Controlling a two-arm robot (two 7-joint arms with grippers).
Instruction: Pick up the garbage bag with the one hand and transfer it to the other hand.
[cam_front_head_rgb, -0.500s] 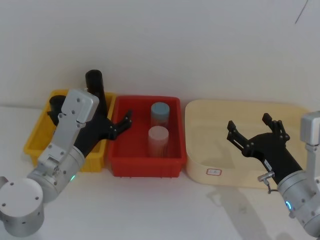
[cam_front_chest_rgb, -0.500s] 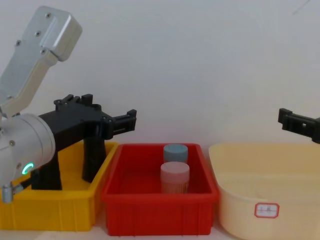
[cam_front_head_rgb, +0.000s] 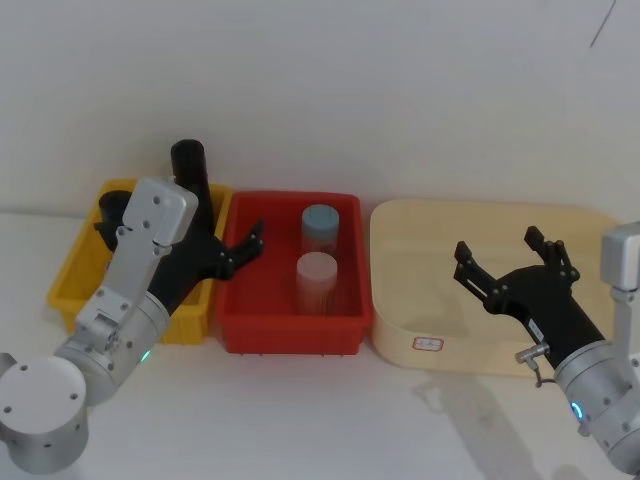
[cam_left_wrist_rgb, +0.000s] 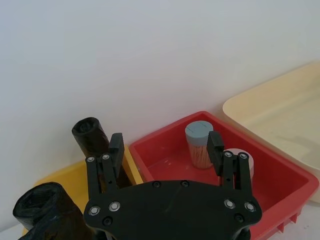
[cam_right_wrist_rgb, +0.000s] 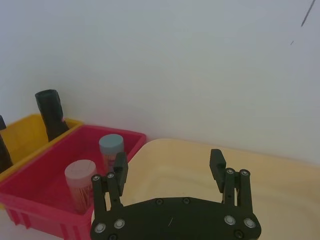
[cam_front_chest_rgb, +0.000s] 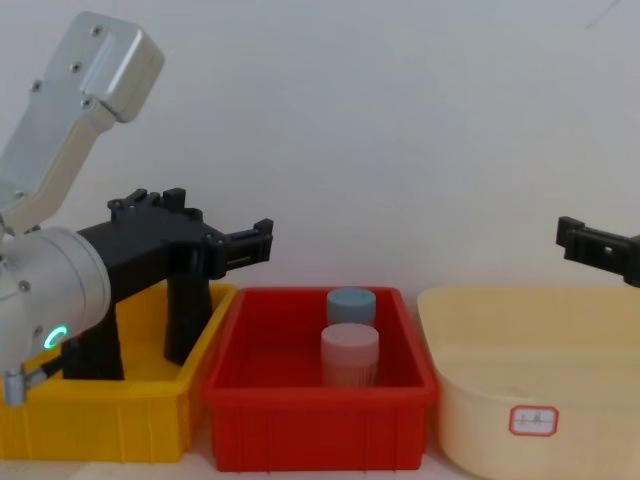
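The garbage bag (cam_front_head_rgb: 188, 165), a black roll, stands upright in the back right corner of the yellow bin (cam_front_head_rgb: 75, 280); a small red mark shows on its side (cam_right_wrist_rgb: 50, 113). My green-ringed left gripper (cam_front_head_rgb: 238, 248) hovers open and holds nothing. It sits over the wall between the yellow and red bins, just right of the bag (cam_front_chest_rgb: 185, 318). In the left wrist view the bag (cam_left_wrist_rgb: 91, 138) rises behind one finger (cam_left_wrist_rgb: 116, 145). My blue-ringed right gripper (cam_front_head_rgb: 500, 252) hangs open over the cream tray (cam_front_head_rgb: 420, 225).
A second black roll (cam_left_wrist_rgb: 46, 212) leans in the yellow bin, nearer me. The red bin (cam_front_head_rgb: 290, 335) holds a blue-lidded jar (cam_front_head_rgb: 320, 228) and a pale-lidded jar (cam_front_head_rgb: 316, 280). A white wall stands close behind all three containers.
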